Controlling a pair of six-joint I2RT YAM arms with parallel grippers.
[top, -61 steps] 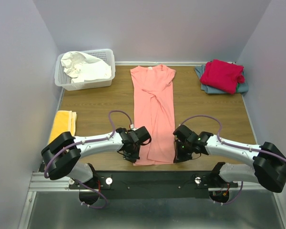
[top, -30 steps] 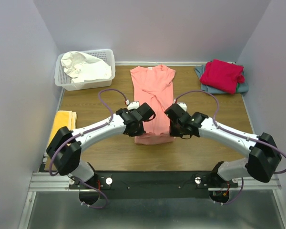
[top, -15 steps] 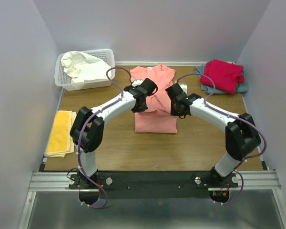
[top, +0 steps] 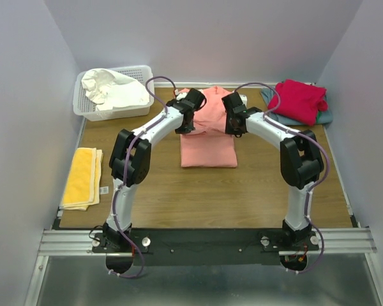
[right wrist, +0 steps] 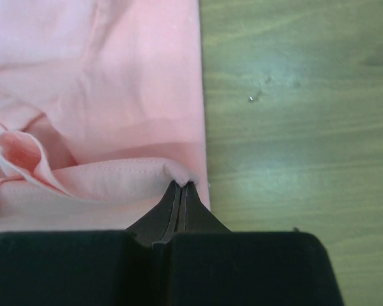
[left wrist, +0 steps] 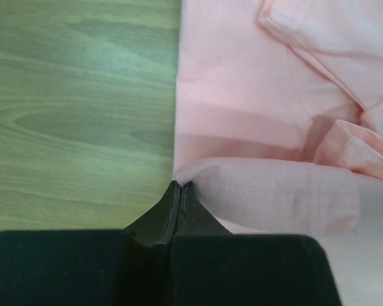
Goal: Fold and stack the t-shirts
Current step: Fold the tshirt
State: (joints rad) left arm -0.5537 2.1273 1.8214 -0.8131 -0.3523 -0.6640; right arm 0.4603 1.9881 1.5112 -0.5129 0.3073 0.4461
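Wrist views, unlike top, show left fingers [left wrist: 156, 223] and right fingers [right wrist: 156, 220] pinching the salmon-pink shirt [left wrist: 255, 115].

The grey-blue shirt [top: 325, 118] lay mostly hidden under the crimson-red one [top: 298, 101]. Both wrist views cut the salmon-pink shirt [left wrist: 249, 102] off at their edges, and the tag [top: 104, 190] beside the yellow cloth [top: 82, 177] was too small to read

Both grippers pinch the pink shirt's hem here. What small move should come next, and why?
Probably lower and release. The left gripper and right gripper are each shut on a hem corner of the large salmon-pink cloth t-shirt, doubled over near its shoulders.
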